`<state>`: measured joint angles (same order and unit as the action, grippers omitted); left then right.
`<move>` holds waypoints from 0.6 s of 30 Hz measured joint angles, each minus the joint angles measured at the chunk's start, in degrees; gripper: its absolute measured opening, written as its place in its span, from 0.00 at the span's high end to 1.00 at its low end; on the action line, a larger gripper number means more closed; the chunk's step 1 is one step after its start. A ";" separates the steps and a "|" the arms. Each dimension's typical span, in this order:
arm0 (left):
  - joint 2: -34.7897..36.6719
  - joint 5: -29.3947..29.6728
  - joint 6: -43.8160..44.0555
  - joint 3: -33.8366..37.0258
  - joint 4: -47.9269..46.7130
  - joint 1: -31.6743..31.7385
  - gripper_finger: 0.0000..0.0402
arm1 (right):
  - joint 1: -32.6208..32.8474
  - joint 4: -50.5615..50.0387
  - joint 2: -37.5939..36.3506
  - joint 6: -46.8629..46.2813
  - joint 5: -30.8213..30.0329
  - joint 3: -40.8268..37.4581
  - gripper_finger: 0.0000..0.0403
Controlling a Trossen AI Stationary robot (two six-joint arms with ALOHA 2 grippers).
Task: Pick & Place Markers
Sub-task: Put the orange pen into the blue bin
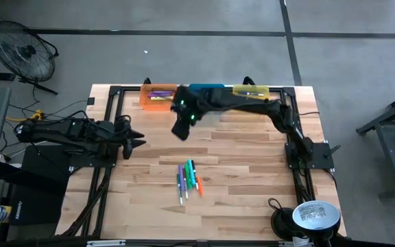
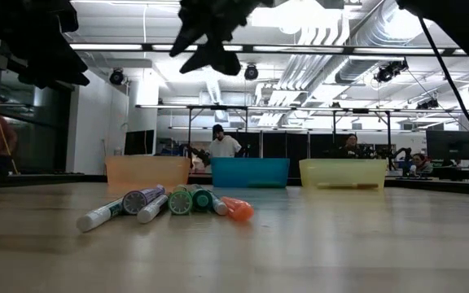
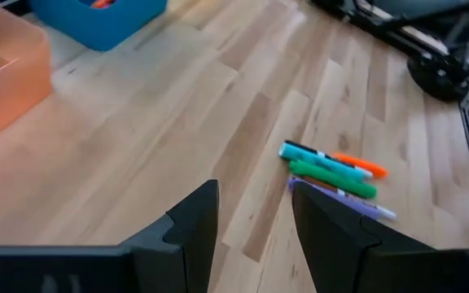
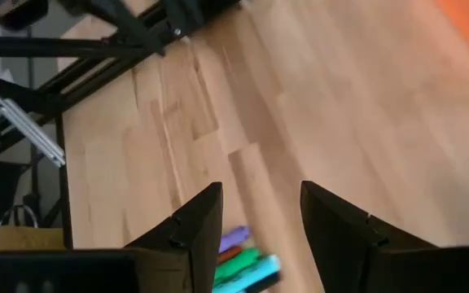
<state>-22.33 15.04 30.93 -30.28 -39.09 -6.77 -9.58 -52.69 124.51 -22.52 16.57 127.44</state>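
Grey floor [image 1: 184, 48], standing fan [image 1: 25, 51], bright ceiling lights [image 2: 308, 16]

An open-plan robotics lab: exposed ceiling ducts [image 2: 332, 37], monitors [image 2: 450, 145], people at workstations [image 2: 223, 145].

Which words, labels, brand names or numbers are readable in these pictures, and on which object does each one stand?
None can be read.
The markers show print on their barrels, too blurred to read.
The orange bin, blue bin and yellow bin show no text.
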 joint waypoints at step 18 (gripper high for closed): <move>0.02 -8.67 -9.21 -0.02 2.09 -0.01 0.61 | 17.76 -2.53 0.00 -25.47 -22.51 0.00 0.62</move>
<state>-22.31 6.37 21.71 -30.30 -36.99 -6.78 8.18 -55.22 124.51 -47.99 -5.94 127.44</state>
